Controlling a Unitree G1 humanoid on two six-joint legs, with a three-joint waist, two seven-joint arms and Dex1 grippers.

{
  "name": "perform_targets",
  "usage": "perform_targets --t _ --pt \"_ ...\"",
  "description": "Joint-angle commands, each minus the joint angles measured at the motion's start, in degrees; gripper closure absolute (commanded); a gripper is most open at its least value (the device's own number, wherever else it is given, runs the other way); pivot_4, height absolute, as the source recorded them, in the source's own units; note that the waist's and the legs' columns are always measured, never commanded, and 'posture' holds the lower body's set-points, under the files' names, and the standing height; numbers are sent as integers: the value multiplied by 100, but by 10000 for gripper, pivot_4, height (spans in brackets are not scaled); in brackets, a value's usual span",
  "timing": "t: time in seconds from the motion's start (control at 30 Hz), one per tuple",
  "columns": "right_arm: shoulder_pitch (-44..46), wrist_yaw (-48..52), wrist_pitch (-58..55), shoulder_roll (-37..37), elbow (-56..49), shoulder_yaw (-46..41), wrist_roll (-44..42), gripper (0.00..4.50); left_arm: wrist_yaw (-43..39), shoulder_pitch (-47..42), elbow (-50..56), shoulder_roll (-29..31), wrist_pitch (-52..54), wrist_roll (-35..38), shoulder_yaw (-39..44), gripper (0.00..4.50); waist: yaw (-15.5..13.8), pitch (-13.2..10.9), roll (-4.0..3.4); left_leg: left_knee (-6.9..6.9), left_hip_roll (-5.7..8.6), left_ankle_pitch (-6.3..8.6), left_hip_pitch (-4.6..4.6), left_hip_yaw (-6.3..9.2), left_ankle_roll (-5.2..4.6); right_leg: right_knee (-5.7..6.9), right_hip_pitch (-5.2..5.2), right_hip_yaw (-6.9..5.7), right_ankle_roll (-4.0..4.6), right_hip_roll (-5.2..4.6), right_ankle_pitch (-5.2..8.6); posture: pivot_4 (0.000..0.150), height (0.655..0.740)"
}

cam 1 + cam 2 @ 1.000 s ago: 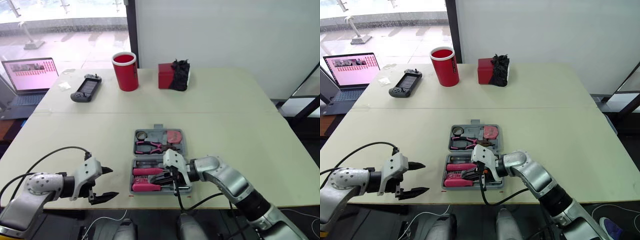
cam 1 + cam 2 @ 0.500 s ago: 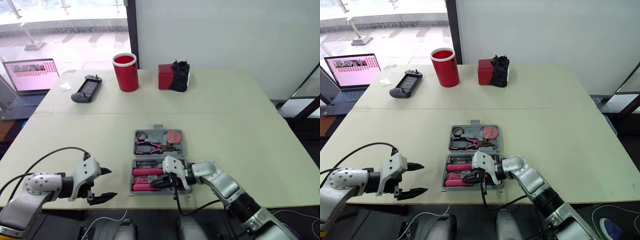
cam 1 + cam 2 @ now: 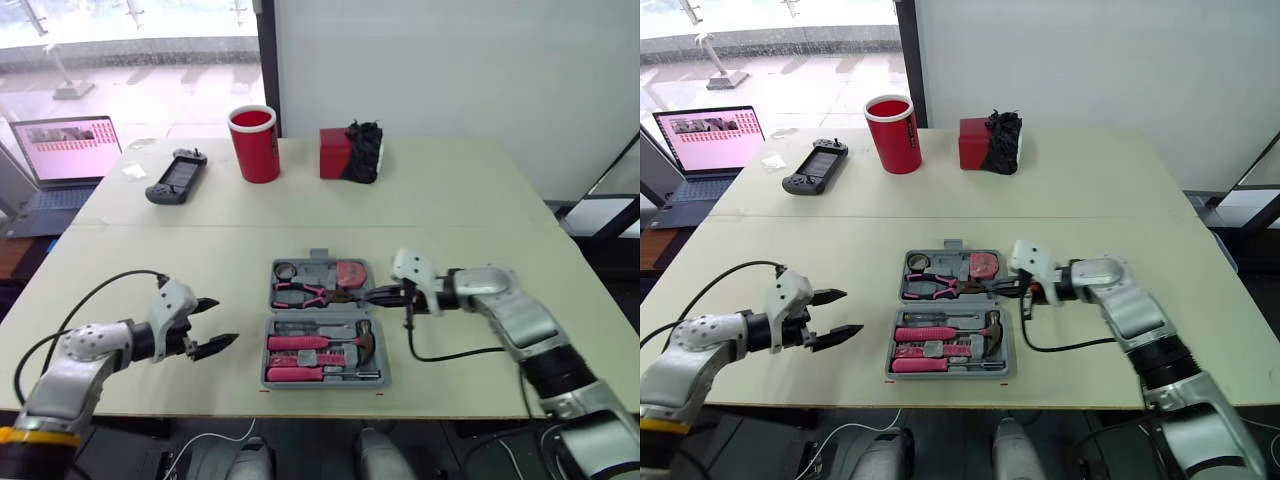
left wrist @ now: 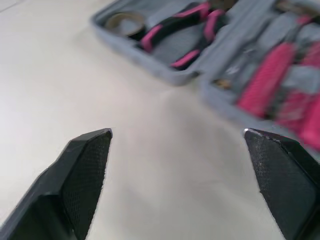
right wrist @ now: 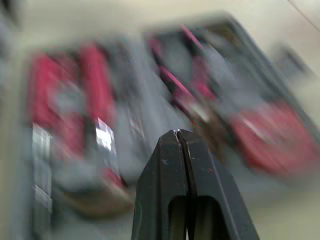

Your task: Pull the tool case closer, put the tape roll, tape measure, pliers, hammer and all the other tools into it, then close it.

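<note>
Tool case (image 3: 320, 314): right gripper (image 3: 370, 296) withdrawn.

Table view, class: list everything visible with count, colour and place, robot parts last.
Table: one, cream, under everything.
Tool case: one, grey, open, front centre.
Tape roll: one, dark, case's far-left corner.
Pliers: one, pink-black, case's far half.
Tape measure: one, pink, case's far-right corner.
Hammer: one, pink-handled, case's near half.
Cup: one, red, far side.
Box: one, red, right of cup.
Clump: one, black, against box.
Handheld console: one, dark grey, left of cup.
Laptop: one, grey, beyond table's left edge.
Left gripper: one, black, open, left of case.
Right gripper: one, black, shut, over case's far half.
</note>
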State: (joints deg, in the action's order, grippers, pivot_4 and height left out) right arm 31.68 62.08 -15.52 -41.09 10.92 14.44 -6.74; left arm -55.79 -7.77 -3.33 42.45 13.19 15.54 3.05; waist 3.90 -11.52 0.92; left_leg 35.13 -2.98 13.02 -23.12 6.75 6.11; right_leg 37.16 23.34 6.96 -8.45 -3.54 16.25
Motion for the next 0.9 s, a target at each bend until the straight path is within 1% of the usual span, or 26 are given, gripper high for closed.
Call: perform_targets --t 0.03,0.13,0.17,0.2,0.33,0.47,0.9 --pt "119 -122 639 -67 469 137 550 45000 47 -378 -650 -135 -425 -397 -279 18898 16 0 0 -3 0 0 -1 0 0 -2 1 0 -2 0 -1 1500 7400" --pt "130 -137 884 16 760 163 723 45000 -12 -678 -1073 -272 -632 -533 -446 35650 19 -1 -1 -8 -1 0 -1 0 0 5 7 0 -11 2 -1 1500 7400" --pt "135 -140 908 61 814 153 729 45000 -28 -749 -1175 -292 -695 -574 -492 40592 18 -1 -1 -9 -1 0 -2 0 0 6 7 0 -11 2 -1 1500 7400" --pt "113 -123 935 133 874 171 729 45000 -45 -917 -1351 -374 -752 -643 -585 44620 16 -1 -1 -9 -1 0 -2 0 0 6 8 0 -12 2 -1 1500 7400" --pt "43 -57 1028 261 917 222 794 45000 -124 -1252 -1753 -551 -943 -801 -778 44620 5 -1 -1 1 0 -2 -2 0 1 7 1 0 -17 1 -5 1500 7400" --pt "-51 17 1009 289 798 226 779 45000 -182 -1386 -1936 -715 -1058 -897 -905 44620 5 0 -1 3 1 -4 -1 0 5 7 -2 0 -19 1 -6 1500 7400" --pt "-112 72 826 601 591 244 744 45000 -348 -1591 -1979 -1151 -1054 -1019 -1255 44620 5 0 -1 3 1 -5 0 3 5 9 -5 0 -21 1 -7 1500 7400"
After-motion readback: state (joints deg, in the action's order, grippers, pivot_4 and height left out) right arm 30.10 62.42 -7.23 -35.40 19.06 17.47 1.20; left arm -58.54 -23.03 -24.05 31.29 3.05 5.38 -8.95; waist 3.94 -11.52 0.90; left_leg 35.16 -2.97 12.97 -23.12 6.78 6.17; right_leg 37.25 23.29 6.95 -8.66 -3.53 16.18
